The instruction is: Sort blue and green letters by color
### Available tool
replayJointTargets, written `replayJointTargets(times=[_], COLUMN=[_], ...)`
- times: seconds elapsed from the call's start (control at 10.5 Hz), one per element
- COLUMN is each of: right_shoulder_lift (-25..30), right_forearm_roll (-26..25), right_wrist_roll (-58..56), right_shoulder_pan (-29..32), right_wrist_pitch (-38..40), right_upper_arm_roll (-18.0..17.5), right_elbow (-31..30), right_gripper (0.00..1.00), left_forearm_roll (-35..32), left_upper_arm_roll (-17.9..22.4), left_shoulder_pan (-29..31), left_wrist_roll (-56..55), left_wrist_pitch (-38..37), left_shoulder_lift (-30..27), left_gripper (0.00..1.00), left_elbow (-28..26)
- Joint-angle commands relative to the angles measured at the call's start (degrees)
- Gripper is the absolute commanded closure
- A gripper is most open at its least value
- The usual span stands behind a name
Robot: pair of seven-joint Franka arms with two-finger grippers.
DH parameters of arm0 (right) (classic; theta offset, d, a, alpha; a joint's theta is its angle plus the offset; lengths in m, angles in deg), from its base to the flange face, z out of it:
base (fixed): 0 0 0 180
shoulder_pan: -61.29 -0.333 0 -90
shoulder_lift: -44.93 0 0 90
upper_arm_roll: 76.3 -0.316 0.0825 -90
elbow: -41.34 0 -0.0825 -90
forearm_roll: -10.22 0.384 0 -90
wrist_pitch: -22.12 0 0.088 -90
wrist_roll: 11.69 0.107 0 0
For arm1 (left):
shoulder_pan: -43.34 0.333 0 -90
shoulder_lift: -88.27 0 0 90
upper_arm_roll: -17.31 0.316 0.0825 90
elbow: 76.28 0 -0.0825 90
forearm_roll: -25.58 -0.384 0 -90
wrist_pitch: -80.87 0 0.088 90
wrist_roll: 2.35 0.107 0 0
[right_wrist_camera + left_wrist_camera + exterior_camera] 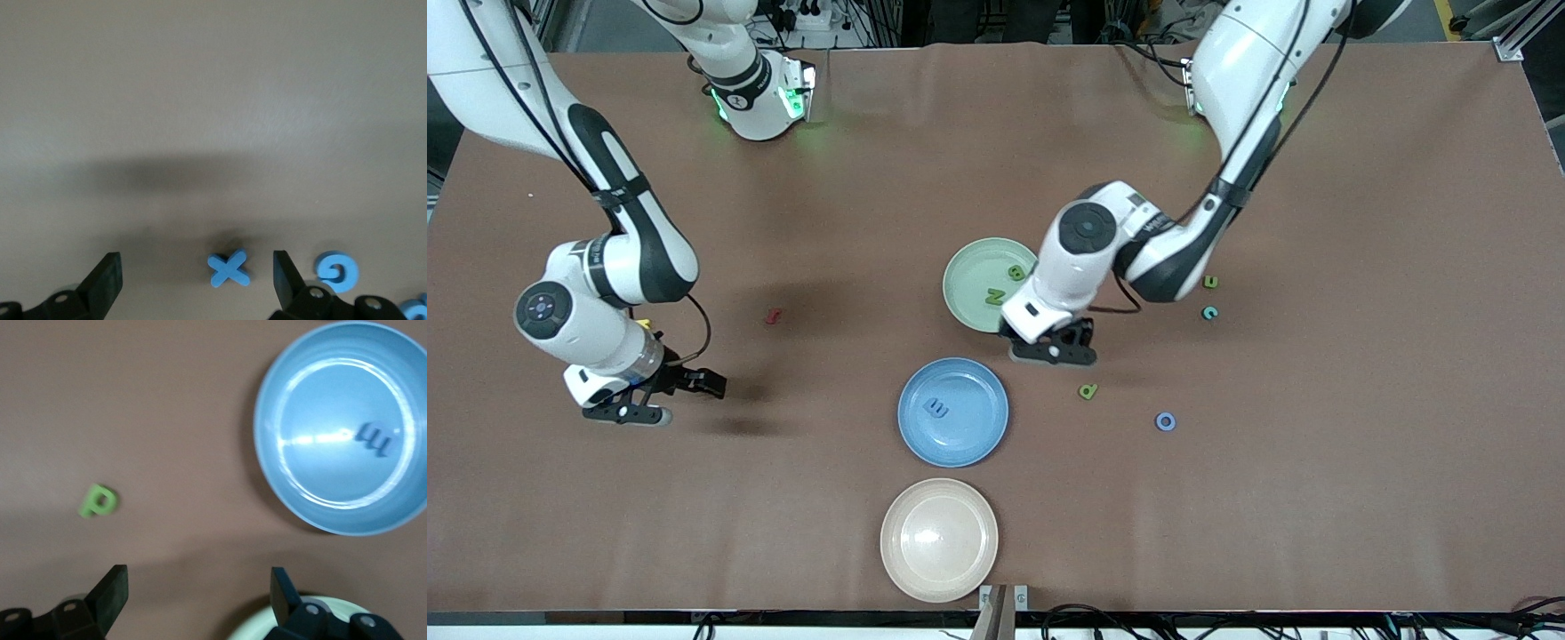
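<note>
1. The left gripper (1052,348) hangs with its jaws spread and empty over the table just beside the green plate (969,267). That plate carries two green letters, B (1016,273) and N (993,296), so it is likely the green pile.
2. The blue plate (925,436) carries one blue letter E (937,407); the beige plate (939,540) is bare.
3. Loose on the table toward the left arm's end lie a green P (1088,390), a blue O (1165,421), a green n (1210,282) and a teal letter G (1209,312).
4. The right gripper (193,280) waits with fingers apart, holding nothing, low over a blue X (229,268); another blue letter (337,272) lies beside it.
5. A dark red letter (773,316) lies apart, unsorted.
</note>
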Motion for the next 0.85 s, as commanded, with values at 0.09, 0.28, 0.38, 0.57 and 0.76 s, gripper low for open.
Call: replayJointTargets(times=[0.09, 0.28, 0.38, 0.57, 0.76], right_shoulder_lift=[1.4, 0.0, -1.0, -2.3, -2.5], right_forearm_roll=[-0.5, -0.1, 0.0, 0.2, 0.2], right_wrist_roll=[-0.1, 0.2, 0.5, 0.8, 0.9], right_shoulder_pan=[1.5, 2.1, 1.7, 1.1, 0.0], right_wrist_pitch=[-4.3, -5.5, -6.8, -8.5, -8.7], right_upper_arm_roll=[-0.3, -0.2, 1.2, 2.5, 3.1], right_elbow=[-6.6, -6.5, -6.3, -6.0, -5.9], right_gripper=[0.00, 0.00, 0.00, 0.00, 0.00], left_forearm_roll=[0.1, 0.1, 0.0, 0.3, 0.4], left_upper_arm_roll=[-0.1, -0.1, 0.1, 2.4, 2.5], left_shoulder_pan=[4.5, 6.4, 6.5, 6.5, 6.2], left_wrist_roll=[13.7, 20.4, 23.1, 31.1, 31.3], left_wrist_pitch=[-0.3, 2.0, 3.1, 3.2, 3.2], left_shoulder_lift=[5.2, 9.0, 9.8, 10.5, 10.7], left_gripper=[0.21, 0.21, 0.21, 0.21, 0.21], left_elbow=[4.7, 7.1, 7.1, 7.2, 7.2])
